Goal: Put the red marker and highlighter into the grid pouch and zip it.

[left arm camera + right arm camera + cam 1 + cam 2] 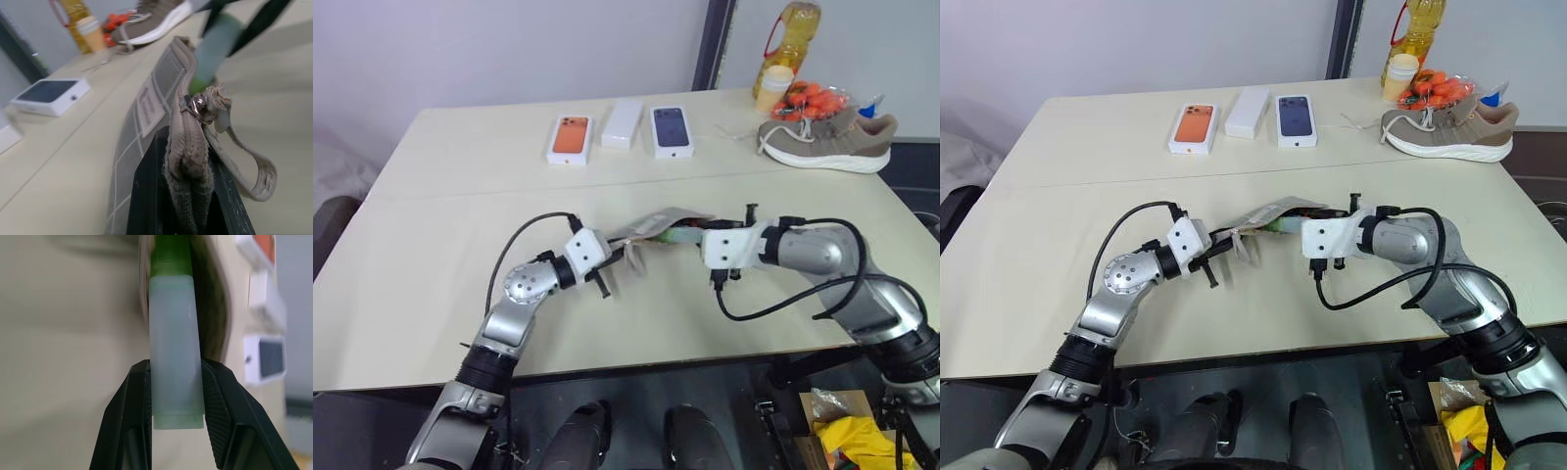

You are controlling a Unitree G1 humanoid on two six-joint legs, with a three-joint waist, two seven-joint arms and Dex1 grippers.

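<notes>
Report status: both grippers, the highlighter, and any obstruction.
Left gripper shut on the grid pouch end. Right gripper shut on the highlighter, green cap entering the pouch's mouth. Nothing in the way.

No wording can be made out anywhere. The grid pouch (146, 112) carries a small white label (149, 105) with faint reddish print, too blurred to read. The phone boxes (672, 130) on the tabletop (431, 255) show phone pictures but no legible brand or number
</notes>
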